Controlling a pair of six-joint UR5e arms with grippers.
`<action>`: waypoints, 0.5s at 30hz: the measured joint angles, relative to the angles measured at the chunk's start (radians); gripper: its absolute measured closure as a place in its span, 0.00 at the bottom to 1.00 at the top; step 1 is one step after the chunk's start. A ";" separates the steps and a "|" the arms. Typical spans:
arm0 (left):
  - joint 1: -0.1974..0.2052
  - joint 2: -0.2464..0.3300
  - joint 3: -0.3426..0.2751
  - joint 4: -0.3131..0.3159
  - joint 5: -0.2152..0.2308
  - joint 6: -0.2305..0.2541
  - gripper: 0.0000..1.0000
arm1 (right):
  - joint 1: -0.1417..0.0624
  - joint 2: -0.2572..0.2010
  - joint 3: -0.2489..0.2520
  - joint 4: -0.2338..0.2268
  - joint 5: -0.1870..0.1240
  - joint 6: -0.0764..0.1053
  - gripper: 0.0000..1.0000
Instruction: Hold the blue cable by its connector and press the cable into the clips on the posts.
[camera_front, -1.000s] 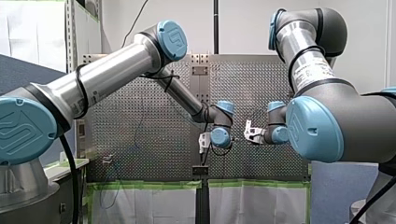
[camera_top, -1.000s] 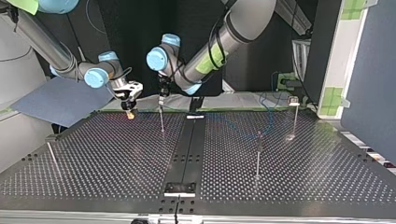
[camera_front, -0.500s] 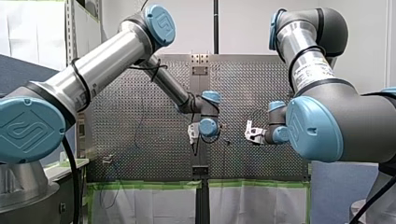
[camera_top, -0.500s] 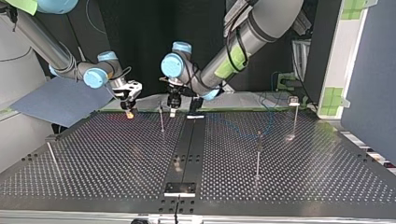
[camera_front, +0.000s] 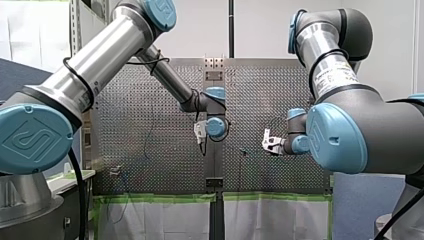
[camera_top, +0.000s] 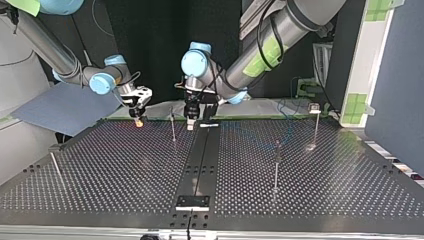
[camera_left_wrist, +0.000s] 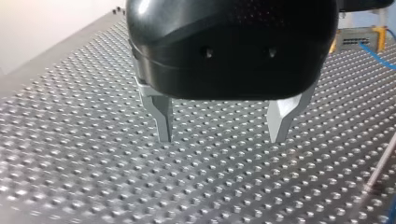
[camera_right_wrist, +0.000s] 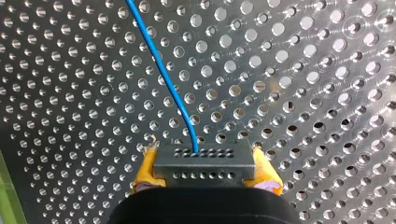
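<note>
Gaping left hand (camera_top: 190, 124) near the table's (camera_top: 125, 165) edge

Perforated table (camera_right_wrist: 303, 70) bare metal, dull sheen; blue cable (camera_right_wrist: 163, 70) smooth, plastic-looking jacket; connector (camera_right_wrist: 203, 164) matt grey; left gripper (camera_left_wrist: 219, 129) glossy black shell, satin metal fingers (camera_left_wrist: 163, 116).

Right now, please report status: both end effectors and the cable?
Right end effector shut on connector, blue cable leading out ahead. Left end effector open, empty, over table.

Post (camera_top: 173, 127) betw. left gripper (camera_top: 190, 124) & right gripper (camera_top: 138, 121).
</note>
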 joint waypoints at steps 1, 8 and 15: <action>-0.002 0.011 -0.011 0.012 -0.009 0.008 0.00 | 0.000 0.000 0.000 0.000 0.000 0.000 1.00; -0.011 0.080 -0.080 0.080 -0.050 0.067 0.00 | 0.000 0.000 0.000 -0.001 0.000 0.001 1.00; -0.013 0.143 -0.143 0.143 -0.057 0.113 0.00 | 0.000 0.001 0.000 -0.001 0.000 0.003 1.00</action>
